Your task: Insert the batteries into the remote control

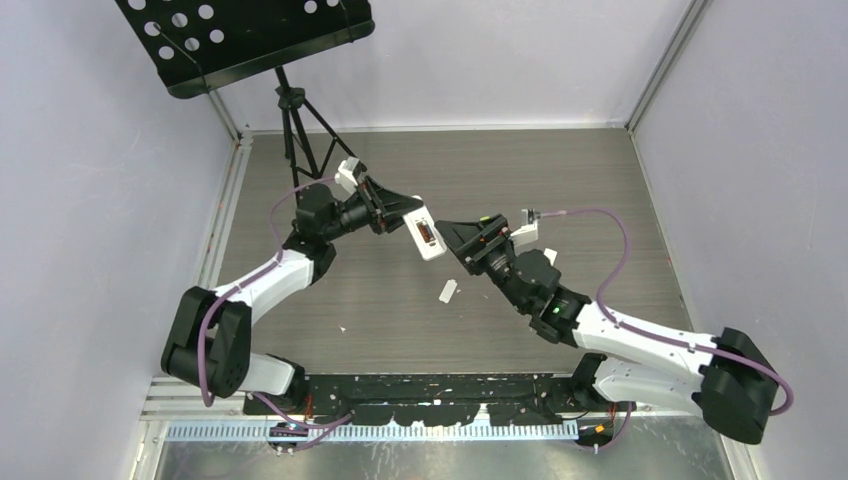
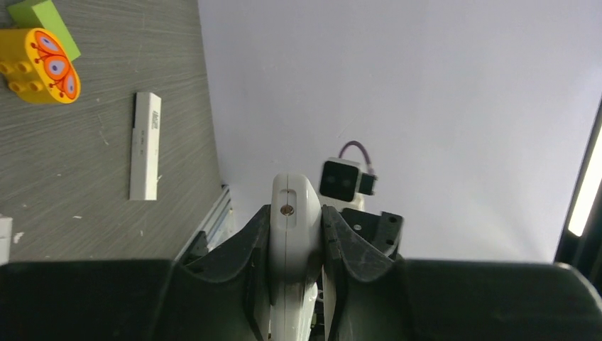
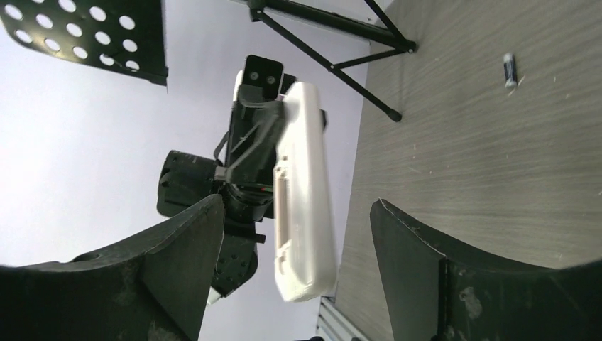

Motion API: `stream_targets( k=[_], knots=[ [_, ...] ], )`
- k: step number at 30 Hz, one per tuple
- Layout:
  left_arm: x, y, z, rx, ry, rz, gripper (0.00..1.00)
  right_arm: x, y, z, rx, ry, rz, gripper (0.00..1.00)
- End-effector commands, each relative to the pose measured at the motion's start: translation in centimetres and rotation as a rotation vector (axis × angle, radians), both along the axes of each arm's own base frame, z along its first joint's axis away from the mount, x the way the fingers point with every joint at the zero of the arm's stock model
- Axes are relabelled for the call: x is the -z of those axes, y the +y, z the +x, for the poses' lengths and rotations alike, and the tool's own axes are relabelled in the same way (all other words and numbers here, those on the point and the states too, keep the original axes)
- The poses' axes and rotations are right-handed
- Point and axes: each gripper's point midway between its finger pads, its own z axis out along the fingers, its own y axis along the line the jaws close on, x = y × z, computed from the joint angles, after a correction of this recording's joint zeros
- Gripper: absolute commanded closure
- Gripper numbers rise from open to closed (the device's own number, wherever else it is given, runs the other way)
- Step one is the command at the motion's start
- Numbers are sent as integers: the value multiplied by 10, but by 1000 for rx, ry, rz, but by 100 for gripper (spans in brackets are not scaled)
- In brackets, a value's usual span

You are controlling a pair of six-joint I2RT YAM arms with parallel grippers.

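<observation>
My left gripper [image 1: 410, 215] is shut on a white remote [image 1: 426, 238] and holds it in the air over the middle of the table. In the left wrist view both fingers clamp its broad faces. A dark open recess shows on the remote's upper face in the top view. My right gripper [image 1: 455, 236] is open and empty, with its tips close to the remote's free end. In the right wrist view the remote [image 3: 304, 192] hangs between and beyond the spread fingers [image 3: 181, 249]. One small dark battery [image 3: 508, 69] lies on the table, far from both grippers.
A white flat strip [image 1: 447, 291] lies on the table under the remote; it also shows in the left wrist view [image 2: 145, 145]. An orange-yellow toy [image 2: 41, 65] and a lime-green block [image 2: 46, 21] lie beyond it. A black music stand [image 1: 290, 110] stands at the back left.
</observation>
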Motion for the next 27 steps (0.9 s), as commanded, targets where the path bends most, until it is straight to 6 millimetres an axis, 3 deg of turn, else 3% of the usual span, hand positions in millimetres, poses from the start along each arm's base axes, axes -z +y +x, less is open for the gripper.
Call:
stream_targets(
  k=[1,4,10,19,27],
  knots=[
    [-19,1,-2,20,-161,78,100,-14,-14,-4,5,-148,-181,19],
    [-23,1,-6,42,-222,144,100,-22,-6,-9,-66,-192,-299,21],
    [-27,1,-24,178,-373,286,100,-17,-4,-9,-118,-199,-509,32],
    [-35,0,-40,261,-449,286,100,-24,17,-24,-281,-329,-573,35],
    [-39,0,-46,282,-468,275,100,-18,26,-15,-275,-305,-563,35]
  ],
)
